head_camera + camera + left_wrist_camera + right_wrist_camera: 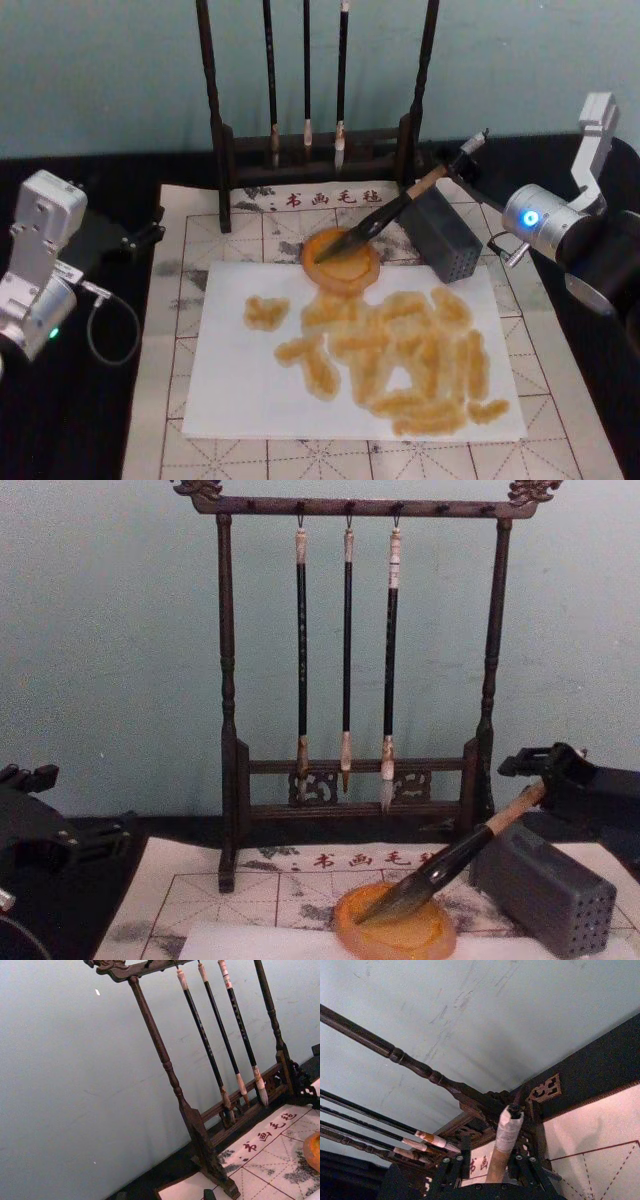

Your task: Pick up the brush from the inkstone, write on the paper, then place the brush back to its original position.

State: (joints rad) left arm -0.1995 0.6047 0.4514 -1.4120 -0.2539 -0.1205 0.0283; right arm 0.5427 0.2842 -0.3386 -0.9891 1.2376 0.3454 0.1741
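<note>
Glossy amber inkstone (345, 270); wooden-handled brush (400, 208) — matt white paper (230, 390), dark turned-wood rack (228, 680).

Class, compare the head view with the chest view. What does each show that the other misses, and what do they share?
Head view, not chest: the amber strokes covering the paper.
Chest view, not head: the rack's top bar, from which the three thin brushes hang.
Both: the brush with its tuft in the inkstone, its handle leaning over the grey block toward the right claw. The left claw is parked on the left.
</note>
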